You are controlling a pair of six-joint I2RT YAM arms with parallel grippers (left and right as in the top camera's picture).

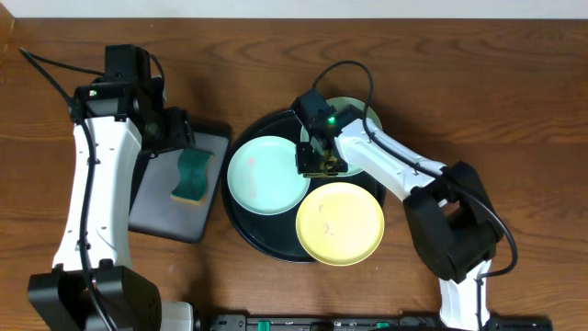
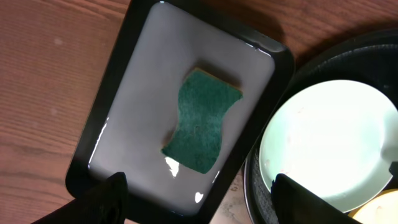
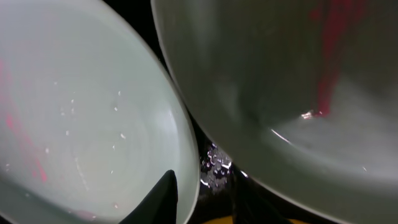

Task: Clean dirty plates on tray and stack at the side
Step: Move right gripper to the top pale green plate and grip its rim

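Plates [image 1: 268, 175] all on the black tray [image 1: 250, 230], dirty. Left gripper [image 2: 199, 190] wide open over the sponge [image 2: 202, 121]. Right gripper [image 3: 202, 193] at the left plate [image 1: 363, 118] rim, grip unclear. Might slip off: thin, wet edge.

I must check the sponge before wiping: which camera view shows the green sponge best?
The left wrist view: the green sponge lies large in the rectangular tray, nothing covering it. The overhead view shows it small, beside the left arm. The right wrist view shows only plates.
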